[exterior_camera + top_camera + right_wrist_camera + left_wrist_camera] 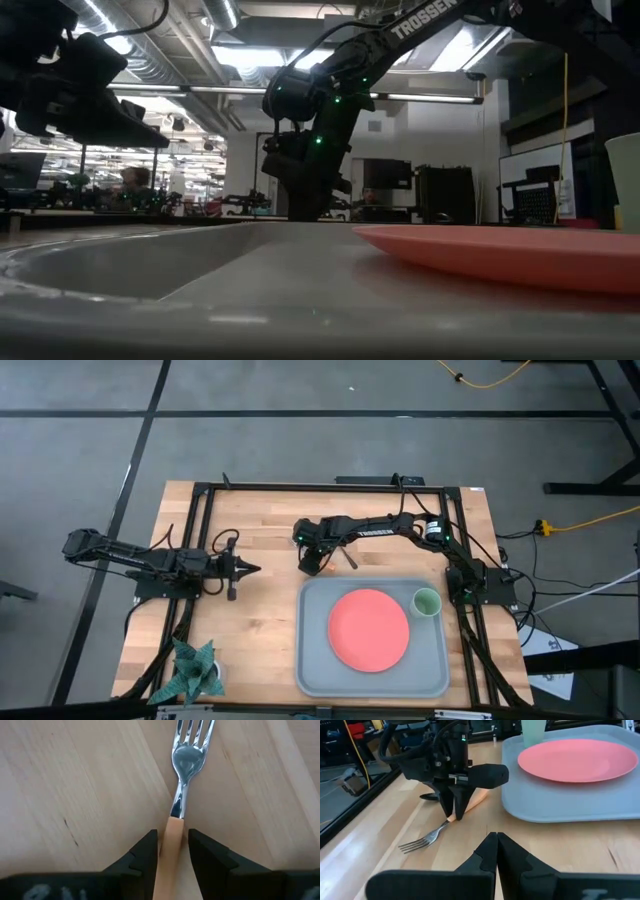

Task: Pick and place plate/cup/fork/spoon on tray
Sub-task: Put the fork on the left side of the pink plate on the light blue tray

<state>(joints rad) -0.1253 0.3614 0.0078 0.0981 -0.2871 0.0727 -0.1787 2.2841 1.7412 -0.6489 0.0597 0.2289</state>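
The fork (427,839) lies flat on the wooden table, beyond the grey-blue tray (320,660). Its silver tines (192,730) point away from my right gripper (172,851), which stands over its orange handle and is part open around it. The coral-red plate (369,630) lies in the tray, and the pale green cup (426,602) stands at the tray's far right corner. A slim dark thing, probably the spoon (348,557), lies on the table beyond the tray. My left gripper (250,569) is shut and empty, left of the fork. My right gripper has the fork's orange handle (174,834) between its two fingers, at the end next to the metal neck. The fingers (454,805) come from above, pointing down, one on either side of the handle. The fork lies flat on the table.
A green plant-like thing (195,672) sits at the table's near left corner. Black frame rails (190,540) run along the table's left, far and right sides. Bare wood lies between my left gripper and the tray.
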